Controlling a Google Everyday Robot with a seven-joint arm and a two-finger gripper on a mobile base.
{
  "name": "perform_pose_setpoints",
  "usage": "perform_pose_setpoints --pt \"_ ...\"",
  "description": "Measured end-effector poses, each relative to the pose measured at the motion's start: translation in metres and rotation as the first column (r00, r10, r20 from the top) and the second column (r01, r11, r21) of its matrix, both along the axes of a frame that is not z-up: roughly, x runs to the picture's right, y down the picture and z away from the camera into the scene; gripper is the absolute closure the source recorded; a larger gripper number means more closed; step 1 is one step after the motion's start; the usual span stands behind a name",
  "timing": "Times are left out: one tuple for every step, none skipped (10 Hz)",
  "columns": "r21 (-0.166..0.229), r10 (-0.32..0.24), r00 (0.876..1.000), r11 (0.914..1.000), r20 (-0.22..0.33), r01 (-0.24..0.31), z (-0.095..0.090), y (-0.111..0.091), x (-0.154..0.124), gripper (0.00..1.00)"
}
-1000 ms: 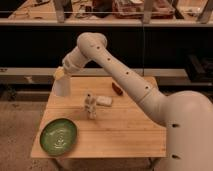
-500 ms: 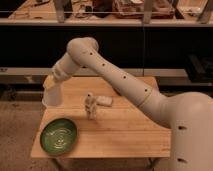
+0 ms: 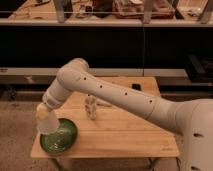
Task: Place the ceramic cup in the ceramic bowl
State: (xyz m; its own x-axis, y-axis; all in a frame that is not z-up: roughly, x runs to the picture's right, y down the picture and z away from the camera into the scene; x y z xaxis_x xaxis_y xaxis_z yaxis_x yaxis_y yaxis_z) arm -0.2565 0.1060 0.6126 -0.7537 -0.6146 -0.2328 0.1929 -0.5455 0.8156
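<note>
Your light wooden counter stands before long dark shelving, bare floor to its left.

Your tool hangs over the counter's front-left corner, closed on the smooth white ceramic cup, held just above the glossy green ceramic bowl near the edge. A small pale knobbly figurine stands mid-counter, beside the arm.

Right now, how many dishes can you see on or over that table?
2: a green bowl at the table's front-left corner, and a white cup at the end effector, above the bowl's left edge.
</note>
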Motion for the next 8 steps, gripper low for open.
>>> perform_pose_setpoints --pt "0.005 -0.020 1.000 0.9998 -0.005 0.020 0.004 0.013 0.006 1.00" --pt "0.007 -0.030 0.999 0.9995 -0.011 0.030 0.007 0.021 0.010 1.00" --pt "0.006 -0.033 0.999 0.9994 -0.021 0.034 0.010 0.028 0.014 1.00" --pt "0.003 -0.030 0.999 0.9995 -0.026 0.030 0.012 0.030 0.015 1.00" --pt "-0.006 -0.029 0.999 0.9996 -0.029 0.029 0.013 0.033 0.014 0.97" --pt "-0.019 -0.031 0.999 0.9994 -0.032 0.030 0.014 0.037 0.013 0.89" --pt "-0.030 -0.033 0.999 0.9990 -0.041 0.032 0.019 0.042 0.013 0.78" --pt "-0.033 -0.039 0.998 0.9987 -0.049 0.037 0.025 0.045 0.011 0.70"
